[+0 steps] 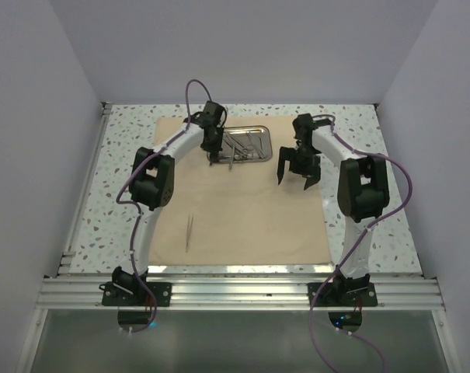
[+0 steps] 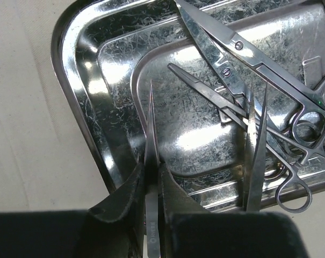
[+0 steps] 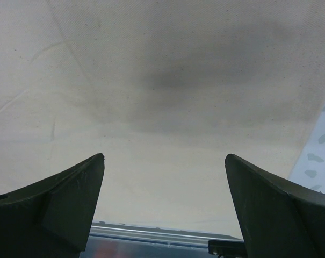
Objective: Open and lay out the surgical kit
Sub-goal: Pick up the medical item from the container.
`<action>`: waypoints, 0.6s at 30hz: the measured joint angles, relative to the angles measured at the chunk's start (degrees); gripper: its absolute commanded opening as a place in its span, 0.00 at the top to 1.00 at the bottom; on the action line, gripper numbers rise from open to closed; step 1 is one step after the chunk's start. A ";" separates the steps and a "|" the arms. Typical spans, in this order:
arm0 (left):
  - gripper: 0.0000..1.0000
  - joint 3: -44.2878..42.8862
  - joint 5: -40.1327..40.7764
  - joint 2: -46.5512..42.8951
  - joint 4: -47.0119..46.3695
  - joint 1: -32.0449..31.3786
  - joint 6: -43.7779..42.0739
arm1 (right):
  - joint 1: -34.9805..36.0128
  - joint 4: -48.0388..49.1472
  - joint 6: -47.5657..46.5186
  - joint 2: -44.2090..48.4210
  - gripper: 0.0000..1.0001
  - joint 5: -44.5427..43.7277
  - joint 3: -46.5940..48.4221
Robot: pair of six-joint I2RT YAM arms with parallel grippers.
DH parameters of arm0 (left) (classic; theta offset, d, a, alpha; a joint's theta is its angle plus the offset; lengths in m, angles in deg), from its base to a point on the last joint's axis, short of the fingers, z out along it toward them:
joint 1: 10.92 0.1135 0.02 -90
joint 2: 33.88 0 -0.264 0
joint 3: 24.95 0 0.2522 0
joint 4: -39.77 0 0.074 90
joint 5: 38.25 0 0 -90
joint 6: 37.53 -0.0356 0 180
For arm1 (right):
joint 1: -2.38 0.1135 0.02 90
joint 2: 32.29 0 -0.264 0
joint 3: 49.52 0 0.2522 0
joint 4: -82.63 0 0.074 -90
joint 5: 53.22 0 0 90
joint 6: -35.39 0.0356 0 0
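Observation:
The beige cloth wrap (image 1: pixel 250 217) lies spread flat on the table. At its far edge sits the shiny steel tray (image 1: pixel 258 134) (image 2: pixel 71 86), holding scissors (image 2: pixel 232 54), ring-handled forceps (image 2: pixel 307 123) and pointed tweezers (image 2: pixel 257 156). My left gripper (image 1: pixel 214 158) (image 2: pixel 151 163) is over the tray's near rim, shut on a thin pointed silver instrument (image 2: pixel 151 118) whose tip points into the tray. Another pair of tweezers (image 1: pixel 189 231) lies on the cloth at the near left. Right of the tray, my right gripper (image 1: pixel 298 176) (image 3: pixel 165 158) hangs open over bare cloth (image 3: pixel 162 80), holding nothing.
The speckled tabletop (image 1: pixel 126 155) (image 3: pixel 318 156) borders the cloth on all sides. An aluminium rail (image 1: pixel 235 291) runs along the near edge by the arm bases. White walls enclose the left, right and back.

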 measured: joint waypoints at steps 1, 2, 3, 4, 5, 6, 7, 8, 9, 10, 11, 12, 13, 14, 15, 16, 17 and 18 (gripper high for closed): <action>1.00 -0.17 0.00 0.02 0.13 0.02 0.02 | -0.04 0.00 0.00 0.00 0.01 0.00 0.00; 1.00 -0.28 -0.02 0.02 0.26 0.04 0.02 | -0.04 0.00 0.00 0.00 0.02 0.02 0.00; 1.00 -0.52 -0.02 0.02 0.48 0.04 0.04 | -0.04 0.02 0.00 0.00 0.02 0.07 0.00; 1.00 -0.90 -0.02 0.04 0.92 0.04 0.04 | -0.07 0.02 0.00 0.00 0.02 0.09 0.00; 1.00 -1.25 -0.02 0.04 1.49 0.04 0.07 | -0.07 0.02 0.00 0.00 0.02 0.15 0.00; 1.00 -1.75 0.00 0.04 2.23 0.04 0.11 | -0.07 0.02 0.00 0.00 0.02 0.15 0.00; 1.00 -2.38 0.00 0.04 2.84 0.04 0.24 | -0.07 0.02 0.02 0.00 0.02 0.17 0.00; 1.00 -2.82 0.00 -0.02 3.26 0.04 0.31 | -0.04 0.00 0.00 0.00 0.02 0.17 0.00; 1.00 -2.97 0.00 -0.52 3.48 0.04 0.50 | -0.07 -0.02 0.02 0.00 0.02 0.17 0.07; 1.00 -2.93 0.02 -1.29 4.13 0.04 0.57 | -0.07 -0.07 0.04 0.00 0.02 0.17 0.20; 1.00 -2.62 0.04 -2.38 4.72 0.04 0.70 | -0.07 -0.31 0.07 -0.04 0.02 0.20 0.68; 1.00 -1.51 0.04 -4.17 4.55 0.04 0.96 | -0.07 -0.48 0.09 -0.15 0.02 0.24 1.40; 1.00 1.20 0.07 -6.91 3.82 0.04 1.33 | -0.07 -0.55 0.15 -0.28 0.02 0.33 2.40; 1.00 3.52 0.09 -9.35 4.20 0.04 1.62 | -0.07 -0.68 0.26 -0.52 0.02 0.59 3.72; 1.00 7.87 0.26 -13.31 3.21 -0.07 1.92 | -0.07 -0.68 0.48 -0.68 0.02 1.01 5.18; 1.00 12.09 0.44 -17.44 3.21 -0.24 2.21 | -0.07 -0.63 0.68 -0.76 0.01 1.44 6.45; 1.00 16.31 0.68 -21.44 3.19 -0.35 2.73 | -0.04 -0.72 0.87 -0.96 0.01 1.73 8.07; 1.00 20.48 0.92 -25.33 2.93 -0.59 3.32 | -0.04 -0.59 1.14 -1.07 0.02 1.95 9.68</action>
